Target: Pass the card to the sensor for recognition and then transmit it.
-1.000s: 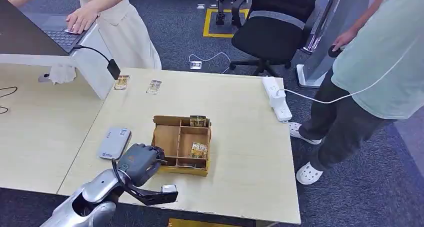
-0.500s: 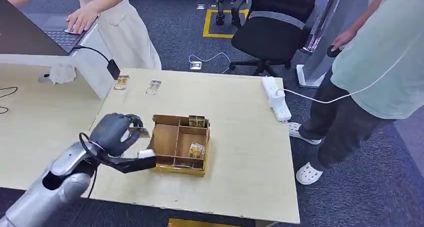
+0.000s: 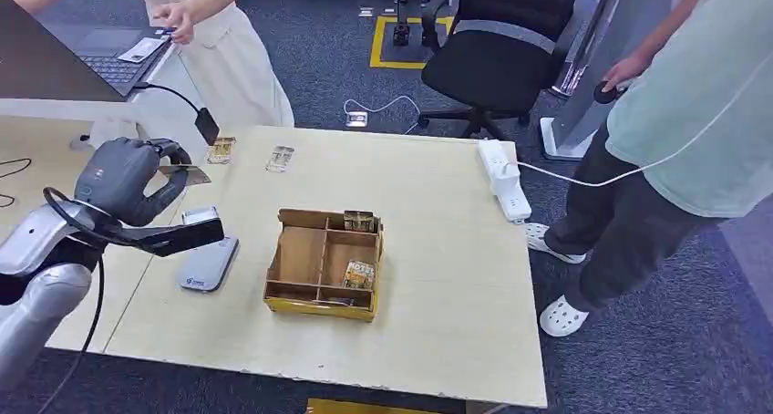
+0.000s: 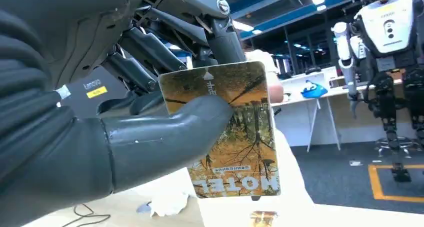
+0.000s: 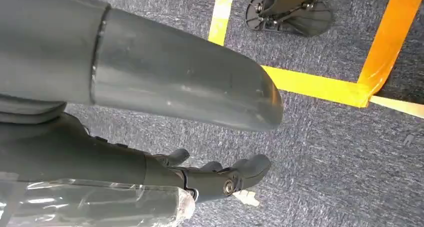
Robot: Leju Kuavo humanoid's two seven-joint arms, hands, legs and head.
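Between thumb and fingers of the left hand (image 3: 128,179): a card (image 4: 235,132) printed with autumn trees, "MOTEL" lettering

Silver left arm (image 3: 41,250), black cable, dark grey left hand (image 3: 128,179)

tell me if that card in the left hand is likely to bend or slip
The card looks stiff: it stays flat while standing well out past the left hand. Its glossy face could be slippery, and the thumb covers just one side, so a knock might twist it loose.
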